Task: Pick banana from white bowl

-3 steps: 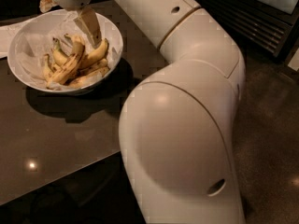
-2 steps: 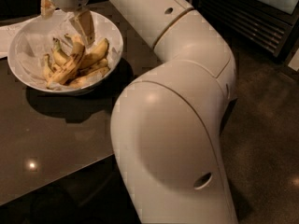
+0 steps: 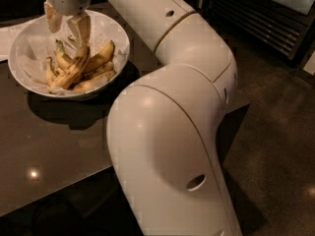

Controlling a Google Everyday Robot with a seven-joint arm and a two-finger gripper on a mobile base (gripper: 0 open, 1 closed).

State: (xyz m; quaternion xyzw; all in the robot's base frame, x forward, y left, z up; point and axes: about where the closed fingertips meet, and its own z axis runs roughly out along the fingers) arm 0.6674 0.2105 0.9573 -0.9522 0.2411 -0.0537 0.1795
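I see my arm's two-finger gripper [image 3: 67,27] hanging with its fingers apart over the wide, round white bowl [image 3: 22,43], and the long, speckled yellow banana [image 3: 70,72] lies just beneath it in the pile, slanting down toward the bowl's near wall.

The gripper [image 3: 66,24] hangs with jaws apart over the white bowl [image 3: 106,28], just above the banana [image 3: 74,67].

Banana [image 3: 70,72]: yellow, with dark brown speckles and streaks.
White bowl [image 3: 118,34]: white, with a crinkled whitish lining.
Gripper [image 3: 66,26], over the bowl's far side: tan.
Table [image 3: 49,136]: glossy dark brown.
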